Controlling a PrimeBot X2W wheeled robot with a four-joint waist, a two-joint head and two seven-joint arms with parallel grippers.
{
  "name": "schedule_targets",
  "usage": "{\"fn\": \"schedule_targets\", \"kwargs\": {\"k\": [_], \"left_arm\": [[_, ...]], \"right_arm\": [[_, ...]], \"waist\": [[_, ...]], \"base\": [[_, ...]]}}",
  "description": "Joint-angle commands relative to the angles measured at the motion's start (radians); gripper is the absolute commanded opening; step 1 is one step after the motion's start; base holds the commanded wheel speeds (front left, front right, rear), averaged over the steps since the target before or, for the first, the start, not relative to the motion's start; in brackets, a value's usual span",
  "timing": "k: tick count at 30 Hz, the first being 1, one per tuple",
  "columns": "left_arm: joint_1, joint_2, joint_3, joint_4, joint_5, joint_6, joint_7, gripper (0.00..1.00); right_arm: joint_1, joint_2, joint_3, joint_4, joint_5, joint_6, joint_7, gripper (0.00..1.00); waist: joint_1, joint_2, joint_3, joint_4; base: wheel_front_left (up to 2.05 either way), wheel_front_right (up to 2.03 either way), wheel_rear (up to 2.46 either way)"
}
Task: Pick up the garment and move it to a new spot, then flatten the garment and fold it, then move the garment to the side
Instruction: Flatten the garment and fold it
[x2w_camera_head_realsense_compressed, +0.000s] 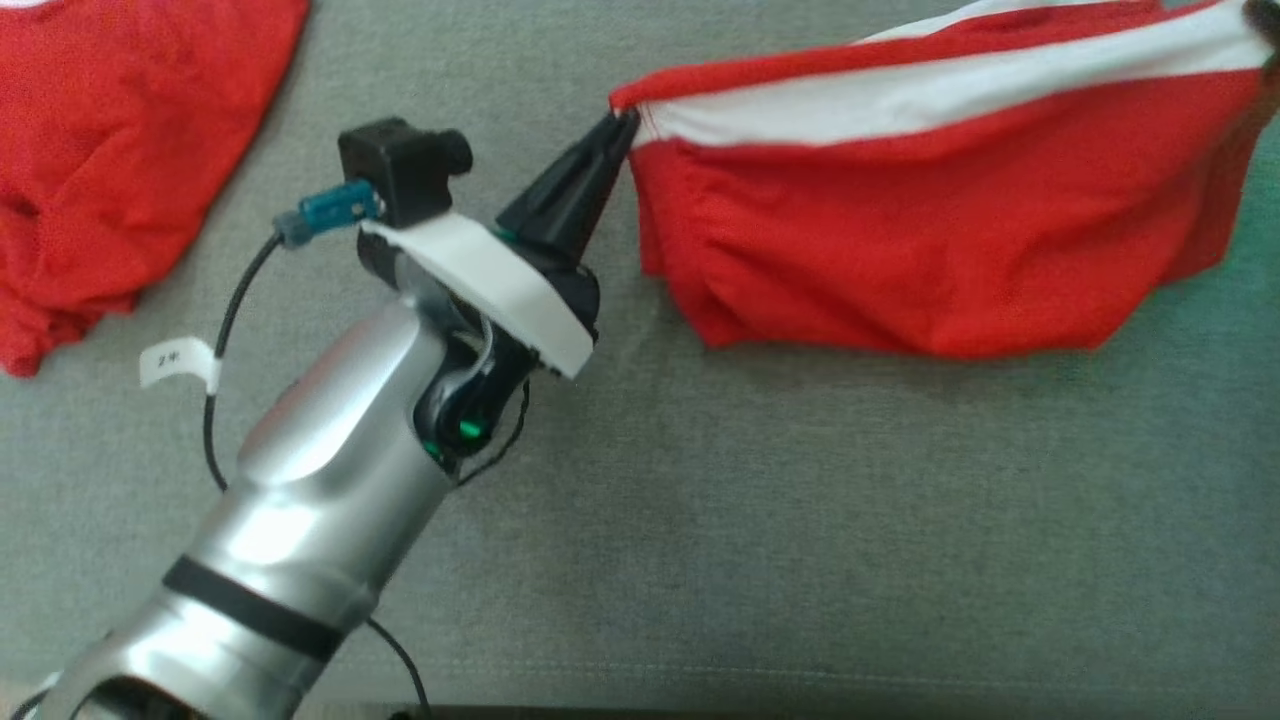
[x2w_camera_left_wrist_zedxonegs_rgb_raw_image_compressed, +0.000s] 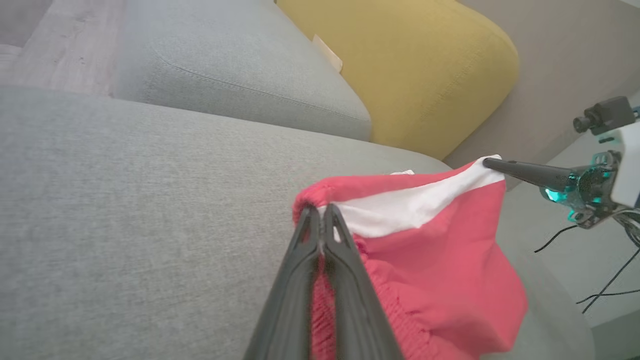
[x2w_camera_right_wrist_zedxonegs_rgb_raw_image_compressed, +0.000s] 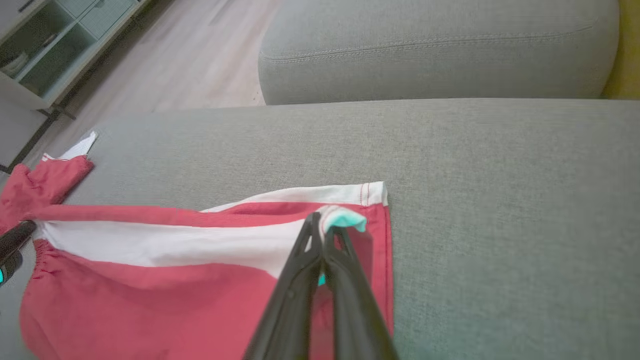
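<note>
A red garment (x2w_camera_head_realsense_compressed: 920, 250) with a white side stripe hangs stretched between my two grippers above the grey sofa seat (x2w_camera_head_realsense_compressed: 750, 520). My left gripper (x2w_camera_head_realsense_compressed: 622, 122) is shut on its elastic waistband corner; in the left wrist view that gripper (x2w_camera_left_wrist_zedxonegs_rgb_raw_image_compressed: 320, 212) pinches the red hem of the garment (x2w_camera_left_wrist_zedxonegs_rgb_raw_image_compressed: 440, 280). At the top right edge of the head view my right gripper (x2w_camera_head_realsense_compressed: 1262, 22) holds the other end. The right wrist view shows that gripper (x2w_camera_right_wrist_zedxonegs_rgb_raw_image_compressed: 325, 222) shut on the white stripe near the garment (x2w_camera_right_wrist_zedxonegs_rgb_raw_image_compressed: 150, 295) corner.
A second red garment (x2w_camera_head_realsense_compressed: 110, 150) lies crumpled on the seat at the upper left. Grey back cushions (x2w_camera_left_wrist_zedxonegs_rgb_raw_image_compressed: 235, 75) and a yellow cushion (x2w_camera_left_wrist_zedxonegs_rgb_raw_image_compressed: 420, 65) stand behind. A wooden floor (x2w_camera_right_wrist_zedxonegs_rgb_raw_image_compressed: 190, 55) and a shelf unit (x2w_camera_right_wrist_zedxonegs_rgb_raw_image_compressed: 45, 45) lie beyond the sofa.
</note>
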Motion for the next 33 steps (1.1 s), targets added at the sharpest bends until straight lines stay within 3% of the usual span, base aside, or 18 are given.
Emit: {"fn": "schedule_targets", "kwargs": {"k": [1, 6, 7, 8, 9, 10, 11, 12, 16, 21, 26, 28, 33], "left_arm": [[-0.059, 0.015, 0.024, 0.002, 0.006, 0.000, -0.024, 0.00], [-0.104, -0.003, -0.003, 0.071, 0.009, 0.000, -0.057, 0.00], [-0.109, -0.005, -0.009, 0.079, 0.004, 0.000, -0.061, 0.00], [-0.113, -0.007, -0.015, 0.085, -0.001, 0.000, -0.065, 0.00], [-0.117, -0.009, -0.021, 0.090, -0.006, 0.000, -0.068, 0.20], [-0.120, -0.009, -0.027, 0.095, -0.012, 0.000, -0.072, 0.43], [-0.122, -0.010, -0.032, 0.099, -0.017, 0.000, -0.075, 0.77], [-0.125, -0.009, -0.036, 0.104, -0.021, 0.000, -0.078, 1.00], [-0.128, -0.005, -0.045, 0.122, -0.026, 0.000, -0.084, 1.00], [-0.104, 0.009, -0.024, 0.133, 0.024, 0.008, -0.091, 1.00], [0.027, 0.022, 0.086, 0.013, 0.198, 0.098, -0.092, 1.00], [0.148, 0.018, 0.161, -0.088, 0.310, 0.163, -0.092, 1.00], [0.351, -0.032, 0.271, -0.256, 0.470, 0.225, -0.092, 1.00]], "right_arm": [[-0.030, -0.021, 0.013, 0.003, -0.008, -0.001, 0.015, 0.00], [-0.104, -0.013, 0.063, 0.061, -0.008, -0.001, 0.017, 0.01], [-0.114, -0.012, 0.073, 0.068, -0.007, -0.001, 0.014, 0.11], [-0.122, -0.011, 0.084, 0.073, -0.004, -0.001, 0.012, 0.31], [-0.129, -0.011, 0.096, 0.073, -0.001, -0.001, 0.008, 0.82], [-0.135, -0.011, 0.107, 0.072, 0.003, -0.001, 0.001, 1.00], [-0.140, -0.011, 0.111, 0.077, 0.004, -0.001, -0.014, 1.00], [-0.146, -0.011, 0.119, 0.081, 0.003, -0.001, -0.028, 1.00], [-0.153, -0.010, 0.140, 0.087, 0.010, -0.001, -0.077, 1.00], [-0.116, -0.018, 0.143, 0.080, 0.022, -0.001, -0.232, 1.00], [0.014, -0.007, 0.156, 0.070, 0.002, -0.001, -0.408, 1.00], [0.096, 0.022, 0.155, 0.105, -0.023, -0.001, -0.480, 1.00], [0.178, 0.089, 0.122, 0.210, -0.073, -0.001, -0.527, 1.00]], "waist": [[0.0000, 0.0000, 0.018, 0.018], [0.0000, 0.0000, 0.029, 0.031], [0.0000, 0.0000, 0.030, 0.032], [0.0000, 0.0000, 0.031, 0.033], [0.0000, 0.0000, 0.032, 0.033], [0.0000, 0.0000, 0.032, 0.033], [0.0000, 0.0000, 0.032, 0.033], [0.0000, 0.0000, 0.031, 0.032], [0.0000, 0.0000, 0.022, 0.026], [0.0000, 0.0000, -0.022, 0.012], [0.0000, 0.0000, -0.087, -0.014], [0.0000, 0.0000, -0.122, -0.024], [0.0000, 0.0000, -0.162, -0.010]], "base": [[0.00, 0.00, 0.00], [0.00, 0.00, 0.00], [0.00, 0.00, 0.00], [0.00, 0.00, 0.00], [0.00, 0.00, 0.00], [0.00, 0.00, 0.00], [0.00, 0.00, 0.00], [0.00, 0.00, 0.00], [0.00, 0.00, 0.00], [0.00, 0.00, 0.00], [0.00, 0.00, 0.00], [0.00, 0.00, 0.00], [0.00, 0.00, 0.00]]}}
